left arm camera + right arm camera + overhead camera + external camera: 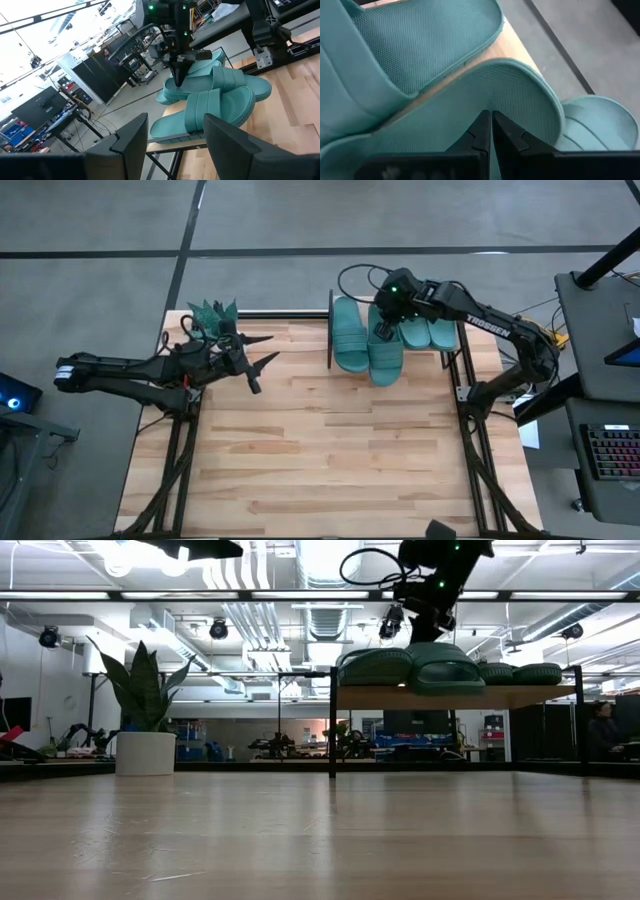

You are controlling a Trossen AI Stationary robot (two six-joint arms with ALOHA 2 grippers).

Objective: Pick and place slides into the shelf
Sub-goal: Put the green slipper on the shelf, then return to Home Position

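- Nearest in the low view is bare table; nothing stands on its front half.
- At the left edge of the overhead frame the left gripper waits beside the plant, its fingers spread with nothing between them. It points across the table toward the shelf but sits well apart from it.
- In the upper middle of the overhead frame four slides lie side by side on the shelf, long axes running near to far. The second one juts furthest over the shelf's near edge, toward the table.
- The right gripper sits directly over that second slide, on the footbed at its far end. In its own wrist view the fingertips are pinched together, tips resting on the slide's textured surface with nothing caught between them.
- The key relation, as I judge it: the slide lies straight below the right gripper, which is far nearer than the left, so any nudge deeper along the slide's length falls to the right arm.
- The neighbouring slides touch it on both sides, which leaves little room to shift it sideways.
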